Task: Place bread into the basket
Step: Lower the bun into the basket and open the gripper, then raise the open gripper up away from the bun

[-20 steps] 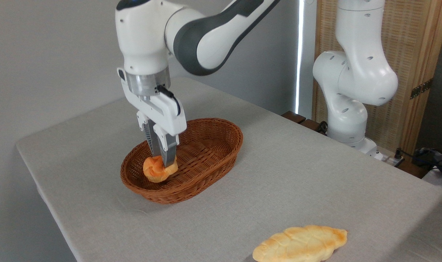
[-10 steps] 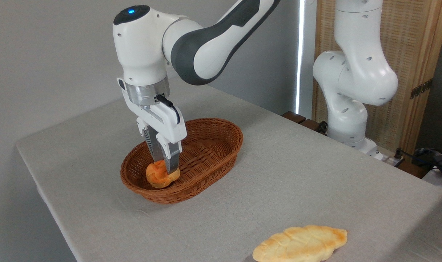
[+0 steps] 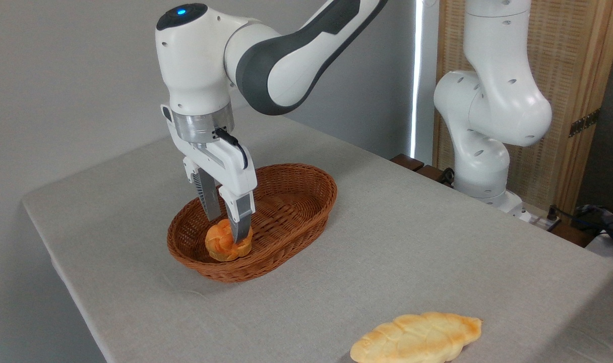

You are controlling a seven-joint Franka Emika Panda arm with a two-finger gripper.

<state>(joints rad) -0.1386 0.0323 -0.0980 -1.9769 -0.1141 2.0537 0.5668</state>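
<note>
The bread sits inside the basket, at its near-left end. The gripper stands over it, jaws parted, one finger touching the bun. A pale loaf lies on the bench, well apart from the basket.

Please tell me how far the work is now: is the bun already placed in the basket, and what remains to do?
Mostly done: the bun lies inside the basket, near its left end. The gripper is right above it, jaws apart, so the bun appears released. Left: lift the gripper clear of the basket. The pale leaf-shaped loaf lies on the table, untouched.
</note>
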